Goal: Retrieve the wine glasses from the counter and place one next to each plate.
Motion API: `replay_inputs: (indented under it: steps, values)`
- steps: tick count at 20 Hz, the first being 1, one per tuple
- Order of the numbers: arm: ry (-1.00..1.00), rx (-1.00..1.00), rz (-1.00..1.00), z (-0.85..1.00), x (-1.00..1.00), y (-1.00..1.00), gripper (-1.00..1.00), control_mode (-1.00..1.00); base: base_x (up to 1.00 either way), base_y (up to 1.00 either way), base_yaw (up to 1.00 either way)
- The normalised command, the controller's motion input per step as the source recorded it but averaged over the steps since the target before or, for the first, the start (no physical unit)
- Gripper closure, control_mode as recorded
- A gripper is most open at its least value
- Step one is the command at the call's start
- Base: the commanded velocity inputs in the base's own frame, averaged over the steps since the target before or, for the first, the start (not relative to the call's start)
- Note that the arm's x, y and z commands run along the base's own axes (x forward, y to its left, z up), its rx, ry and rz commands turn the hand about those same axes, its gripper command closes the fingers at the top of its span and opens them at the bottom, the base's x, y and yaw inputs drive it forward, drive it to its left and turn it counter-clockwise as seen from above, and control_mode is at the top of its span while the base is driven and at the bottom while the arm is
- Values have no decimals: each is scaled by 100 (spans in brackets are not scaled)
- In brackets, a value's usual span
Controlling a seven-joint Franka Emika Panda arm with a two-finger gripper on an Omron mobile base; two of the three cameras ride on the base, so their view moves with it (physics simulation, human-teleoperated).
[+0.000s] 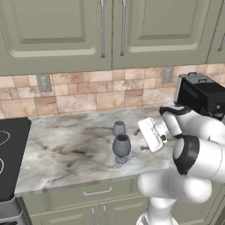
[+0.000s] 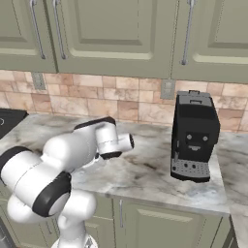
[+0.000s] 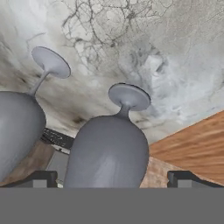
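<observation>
Two grey wine glasses stand upright close together on the marble counter (image 1: 66, 149): the larger, darker one (image 1: 121, 147) in front and the smaller, paler one (image 1: 119, 128) just behind it. My gripper (image 1: 139, 139) hovers just right of them at bowl height, pointing left, open and empty. In the hand view, which is rolled upside down, the larger glass (image 3: 109, 153) sits between the two fingertips (image 3: 41, 177), while the smaller glass (image 3: 17, 127) is off to the left. The plates are out of view.
A black coffee machine (image 1: 202, 94) (image 2: 193, 140) stands on the counter to the right of the arm. The black stovetop (image 1: 11, 154) lies at the left end. Wall cabinets hang above a tiled backsplash. The counter's front edge runs close to the glasses.
</observation>
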Motion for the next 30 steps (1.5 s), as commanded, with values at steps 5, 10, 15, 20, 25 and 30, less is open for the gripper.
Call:
replay_inputs:
  steps: [5, 10, 15, 20, 25, 30]
  values:
    - [1, 1, 0, -24, 0, 5, -100, -100, 0, 0, 0]
    - [2, 0, 0, -31, 0, 10, -100, -100, 0, 0, 0]
    - [3, 0, 0, -21, 0, 10, -100, -100, 0, 0, 0]
    - [6, 0, 0, -16, 0, 13, -100, -100, 0, 0, 0]
    - [14, 0, 0, -1, 0, 14, -100, -100, 0, 0, 0]
    - [19, 0, 0, 0, 0, 9, -100, -100, 0, 0, 0]
